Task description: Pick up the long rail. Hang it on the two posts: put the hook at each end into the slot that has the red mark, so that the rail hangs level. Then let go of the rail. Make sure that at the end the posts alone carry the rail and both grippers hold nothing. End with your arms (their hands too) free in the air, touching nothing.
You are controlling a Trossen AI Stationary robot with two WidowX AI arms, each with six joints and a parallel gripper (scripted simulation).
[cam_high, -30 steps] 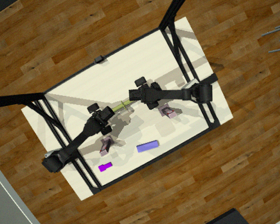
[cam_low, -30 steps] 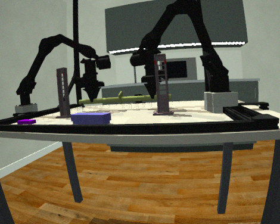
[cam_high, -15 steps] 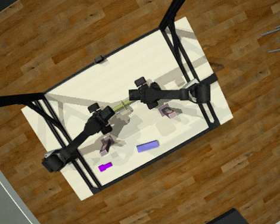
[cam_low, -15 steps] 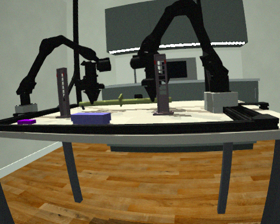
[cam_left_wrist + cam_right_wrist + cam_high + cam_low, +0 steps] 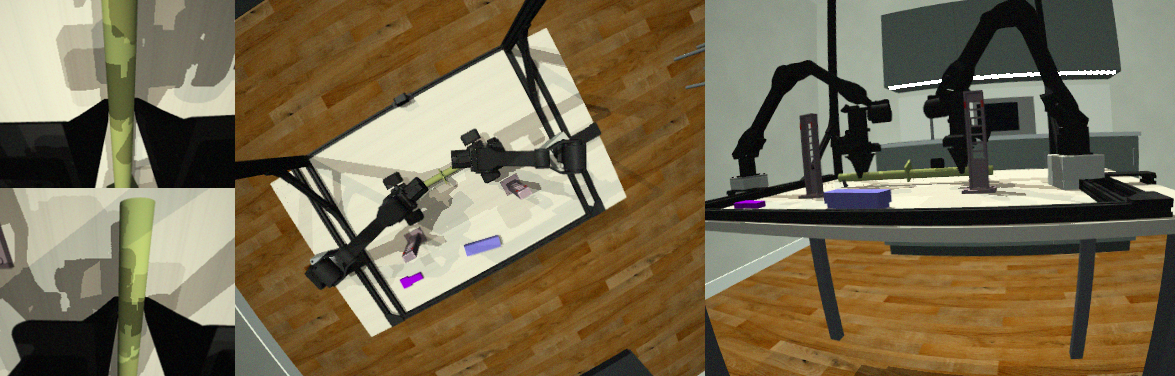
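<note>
Left gripper (image 5: 461,159) (image 5: 962,169) (image 5: 121,101) and right gripper (image 5: 419,188) (image 5: 860,174) (image 5: 131,300) both clench the green rail (image 5: 437,178) (image 5: 930,172) (image 5: 121,50) (image 5: 136,242), near two upright posts (image 5: 517,187) (image 5: 977,170) (image 5: 5,255) bearing red marks.

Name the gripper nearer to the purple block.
Left. The left gripper holds the rail toward the end nearer the purple block; the right gripper holds beyond the crosspiece, farther off.
</note>
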